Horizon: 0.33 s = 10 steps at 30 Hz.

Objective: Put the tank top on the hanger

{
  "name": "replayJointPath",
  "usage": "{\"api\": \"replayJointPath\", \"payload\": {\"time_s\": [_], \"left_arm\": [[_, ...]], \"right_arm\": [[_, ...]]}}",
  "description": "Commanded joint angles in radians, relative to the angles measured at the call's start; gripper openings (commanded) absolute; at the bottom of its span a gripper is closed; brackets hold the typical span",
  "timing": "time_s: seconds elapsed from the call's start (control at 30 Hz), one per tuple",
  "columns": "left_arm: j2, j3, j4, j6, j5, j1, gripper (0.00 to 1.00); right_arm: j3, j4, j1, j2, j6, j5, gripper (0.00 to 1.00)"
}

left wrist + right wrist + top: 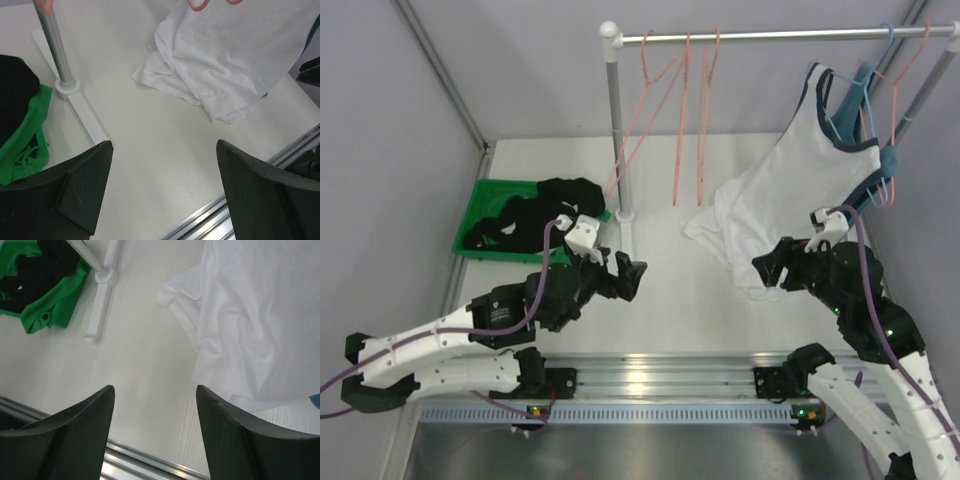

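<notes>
The white tank top with navy trim hangs by its neck on the light-blue hanger at the right end of the rail. Its lower half lies crumpled on the table. It also shows in the left wrist view and the right wrist view. My left gripper is open and empty above bare table, left of the fabric. My right gripper is open and empty at the fabric's lower edge, not touching it.
A clothes rail stands on a pole with a white foot. Pink hangers hang on it. A teal top hangs behind the tank top. A green bin with black garments sits at the left.
</notes>
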Motion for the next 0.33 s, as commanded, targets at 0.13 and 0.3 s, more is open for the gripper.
{"api": "replayJointPath", "payload": {"time_s": [0.13,0.3], "left_arm": [[-0.029,-0.043,-0.048,-0.138,-0.075,0.0,0.89],[-0.02,-0.04,-0.062,-0.15,-0.073,-0.001,0.89]], "right_arm": [[-0.082,0.077,0.013,-0.029,-0.013,0.006,0.75],[-0.077,0.09,0.013,0.005,-0.021,0.011,0.77]]}}
